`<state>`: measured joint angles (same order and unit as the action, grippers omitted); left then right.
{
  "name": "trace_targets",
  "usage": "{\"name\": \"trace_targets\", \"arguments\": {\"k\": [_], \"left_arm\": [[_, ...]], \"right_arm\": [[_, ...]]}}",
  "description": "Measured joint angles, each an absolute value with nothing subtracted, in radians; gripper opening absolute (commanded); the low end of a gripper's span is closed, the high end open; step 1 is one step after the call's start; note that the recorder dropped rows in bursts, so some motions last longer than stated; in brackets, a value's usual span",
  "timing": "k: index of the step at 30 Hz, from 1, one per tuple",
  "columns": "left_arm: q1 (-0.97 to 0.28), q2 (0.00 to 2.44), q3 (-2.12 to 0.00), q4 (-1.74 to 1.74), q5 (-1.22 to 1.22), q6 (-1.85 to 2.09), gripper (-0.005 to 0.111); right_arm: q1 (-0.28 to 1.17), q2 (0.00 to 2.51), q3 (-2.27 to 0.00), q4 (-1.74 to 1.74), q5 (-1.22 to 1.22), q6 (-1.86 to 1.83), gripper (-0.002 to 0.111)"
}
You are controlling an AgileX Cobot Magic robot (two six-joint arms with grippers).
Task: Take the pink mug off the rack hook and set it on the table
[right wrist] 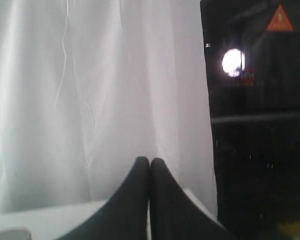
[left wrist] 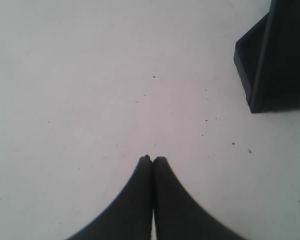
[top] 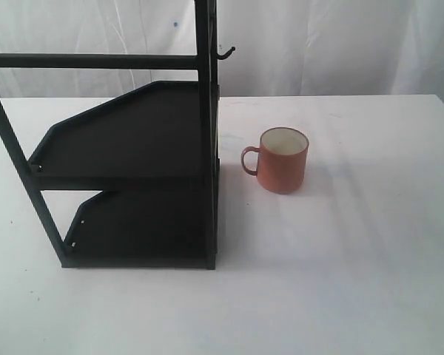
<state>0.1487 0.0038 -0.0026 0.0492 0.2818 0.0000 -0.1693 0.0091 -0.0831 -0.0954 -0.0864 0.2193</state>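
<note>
pink mug (top: 283,160) stands upright on the tabletop (top: 355,259), just beside the rack (top: 133,148), handle facing it, no tool touching it. rack hook (top: 225,52) carries nothing. left tool (left wrist: 152,159): tips pressed together, gripping nothing, over bare tabletop, a rack corner ahead of the tips and apart from them. right tool (right wrist: 149,160): tips together, empty, aimed at a white curtain (right wrist: 90,100).

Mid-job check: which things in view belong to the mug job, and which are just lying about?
Job:
pink mug, standing on the table
rack hook, bare
rack

Just there:
white curtain behind
dark panel with orange triangle sticker
</note>
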Motion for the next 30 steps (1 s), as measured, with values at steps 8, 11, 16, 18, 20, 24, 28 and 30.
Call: {"name": "trace_targets", "arguments": {"k": [8, 11, 16, 18, 20, 24, 28, 30], "left_arm": [[0.149, 0.004, -0.003, 0.049, 0.282, 0.000, 0.000], [0.149, 0.004, -0.003, 0.049, 0.282, 0.000, 0.000], [0.149, 0.004, -0.003, 0.049, 0.282, 0.000, 0.000], [0.149, 0.004, -0.003, 0.049, 0.282, 0.000, 0.000], [0.149, 0.004, -0.003, 0.049, 0.282, 0.000, 0.000], [0.149, 0.004, -0.003, 0.049, 0.282, 0.000, 0.000], [0.149, 0.004, -0.003, 0.049, 0.282, 0.000, 0.000], [0.149, 0.004, -0.003, 0.049, 0.282, 0.000, 0.000]], "right_arm": [[-0.087, 0.005, -0.002, -0.168, 0.295, 0.252, 0.000], [-0.049, 0.005, -0.002, -0.264, 0.342, 0.252, 0.000], [-0.016, 0.005, -0.002, -0.316, 0.354, 0.258, 0.000], [-0.012, 0.005, -0.002, -0.317, 0.358, 0.273, 0.000], [-0.010, 0.005, -0.002, -0.313, 0.358, 0.285, 0.000], [-0.011, 0.005, -0.002, -0.311, 0.358, 0.288, 0.000], [-0.011, 0.005, -0.002, -0.309, 0.358, 0.289, 0.000], [-0.011, 0.005, -0.002, -0.309, 0.358, 0.291, 0.000]]}}
